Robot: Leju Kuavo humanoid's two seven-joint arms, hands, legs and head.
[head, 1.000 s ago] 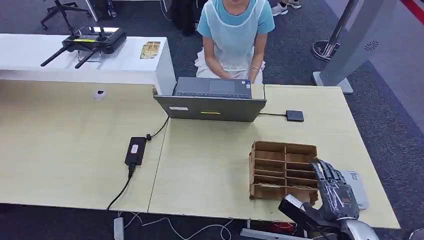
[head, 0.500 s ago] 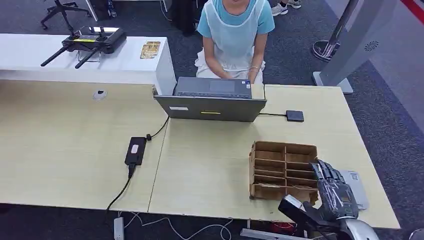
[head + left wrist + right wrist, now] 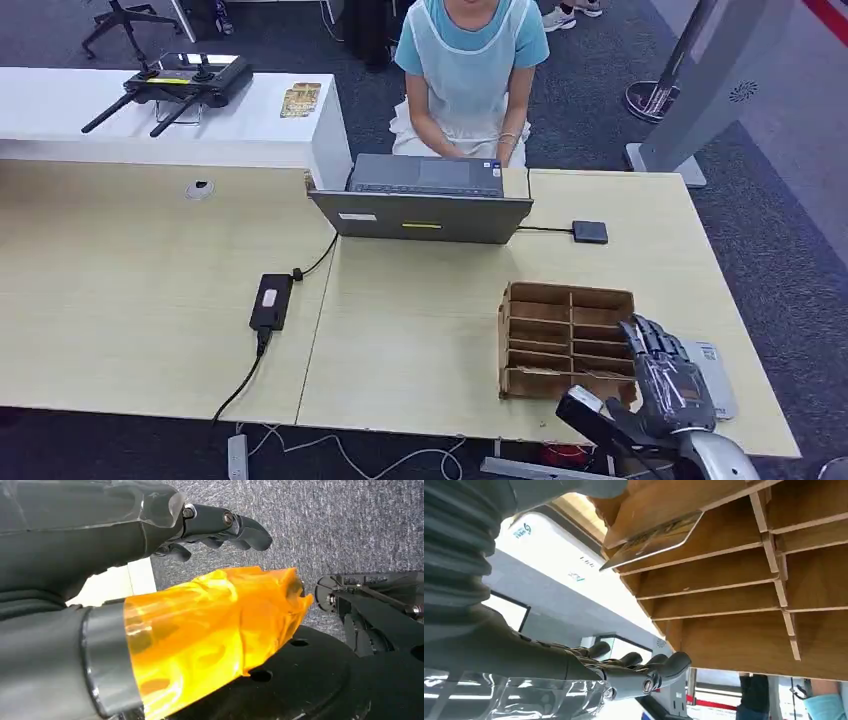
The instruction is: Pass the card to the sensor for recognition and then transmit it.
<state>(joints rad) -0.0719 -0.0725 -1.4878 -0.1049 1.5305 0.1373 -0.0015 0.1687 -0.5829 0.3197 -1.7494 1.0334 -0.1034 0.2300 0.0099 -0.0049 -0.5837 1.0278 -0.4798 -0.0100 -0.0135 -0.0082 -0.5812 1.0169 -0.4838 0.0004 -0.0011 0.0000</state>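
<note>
A card (image 3: 651, 542) lies in an end slot of the brown wooden divider box (image 3: 505, 340), one edge sticking out. My right hand (image 3: 668, 385) hovers at the box's near right corner, fingers stretched out and apart, holding nothing; in the right wrist view the hand (image 3: 574, 670) is just outside the slots, apart from the card. A small black square sensor (image 3: 589, 231) sits on the table beyond the box, cabled to the laptop. My left hand (image 3: 150, 580) hangs over the carpet, its thumb wrapped in orange tape, fingers (image 3: 225, 525) loosely bent around nothing.
A white flat device (image 3: 715, 375) lies on the table beside the box, partly under my right hand. A grey laptop (image 3: 420, 215) stands at the far edge with a person (image 3: 470, 70) seated behind it. A black power adapter (image 3: 271, 300) and cable lie centre-left.
My right hand has stayed almost in place. The card, the box and the person have not moved.
</note>
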